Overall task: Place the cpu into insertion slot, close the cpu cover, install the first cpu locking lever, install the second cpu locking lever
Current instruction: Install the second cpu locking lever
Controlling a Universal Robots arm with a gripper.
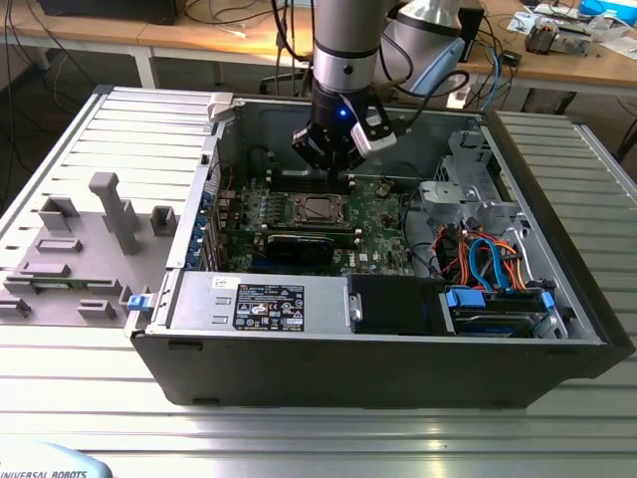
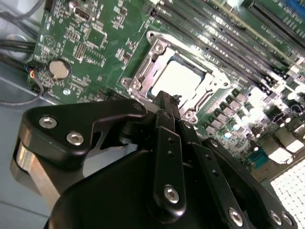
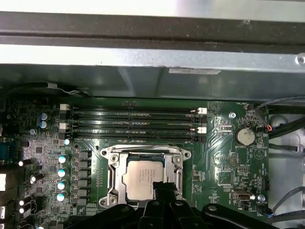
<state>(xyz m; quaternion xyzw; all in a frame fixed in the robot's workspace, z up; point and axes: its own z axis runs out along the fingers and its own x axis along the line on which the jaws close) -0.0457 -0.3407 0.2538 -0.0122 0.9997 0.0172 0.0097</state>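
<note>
I hover my gripper (image 2: 164, 102) with fingers pinched together and empty, just above the insertion slot (image 3: 145, 177), where the cpu (image 3: 143, 177) already sits under the closed cpu cover (image 3: 114, 174), ready for lever work.

The gripper (image 1: 333, 164) hangs just above the motherboard (image 1: 383, 204), over open air. The memory slots (image 3: 131, 124) line one side of the insertion slot (image 3: 143, 176); the graphics card (image 1: 299, 244) flanks the other, case walls (image 1: 498, 159) hemming everything.
</note>
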